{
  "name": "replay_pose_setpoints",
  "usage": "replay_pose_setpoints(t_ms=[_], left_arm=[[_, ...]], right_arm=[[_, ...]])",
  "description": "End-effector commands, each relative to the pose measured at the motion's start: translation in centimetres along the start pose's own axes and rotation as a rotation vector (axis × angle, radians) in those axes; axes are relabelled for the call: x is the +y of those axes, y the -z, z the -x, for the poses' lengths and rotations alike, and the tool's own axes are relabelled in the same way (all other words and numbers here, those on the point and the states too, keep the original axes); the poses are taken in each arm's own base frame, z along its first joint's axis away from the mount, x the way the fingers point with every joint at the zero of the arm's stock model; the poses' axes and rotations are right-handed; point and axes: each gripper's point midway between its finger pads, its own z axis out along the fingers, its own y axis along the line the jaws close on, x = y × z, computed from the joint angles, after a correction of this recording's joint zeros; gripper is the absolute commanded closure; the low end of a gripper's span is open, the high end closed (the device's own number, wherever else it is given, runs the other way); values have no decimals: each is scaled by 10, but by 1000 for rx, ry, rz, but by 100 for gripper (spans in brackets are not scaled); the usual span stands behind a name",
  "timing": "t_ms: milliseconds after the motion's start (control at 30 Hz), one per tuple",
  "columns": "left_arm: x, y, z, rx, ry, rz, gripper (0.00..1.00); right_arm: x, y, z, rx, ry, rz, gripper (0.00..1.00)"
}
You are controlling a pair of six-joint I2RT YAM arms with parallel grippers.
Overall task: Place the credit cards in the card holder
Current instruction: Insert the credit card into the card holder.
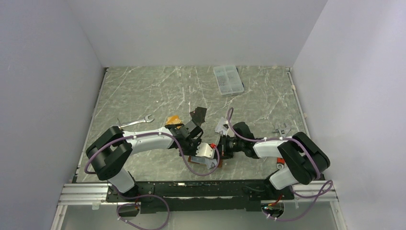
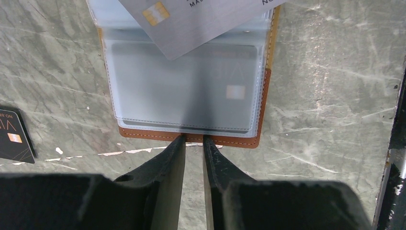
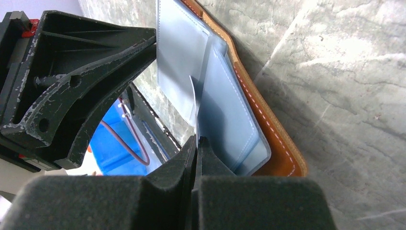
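Left pincer (image 2: 194, 140): jaws narrowly apart with nothing between them, tips butted against the holder's (image 2: 143, 133) near brown edge. We read that as pinning. Right pincer (image 3: 197, 141): clamped on the silver card (image 2: 191, 24), seen edge-on in its own view. Holder lies open on the surface (image 2: 335, 96), with one card (image 2: 234, 91) in its clear pocket. Silver card hangs tilted over the pocket's far side. Black card (image 2: 12, 134) lies to the left, orange card (image 1: 173, 118) farther off. We judge the cards stiff, light and slick, best gripped by a short edge. The holder will probably slide unless pinned.
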Motion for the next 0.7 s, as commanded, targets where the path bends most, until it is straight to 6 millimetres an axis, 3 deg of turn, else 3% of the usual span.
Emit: replay_pose_setpoints(t_ms=[0, 667], left_arm=[[-1, 1, 6, -22, -6, -1, 75], [-5, 0, 6, -27, -9, -13, 76]], right_arm=[[1, -5, 7, -15, 1, 9, 100], [-8, -12, 30, -113, -46, -54, 100]])
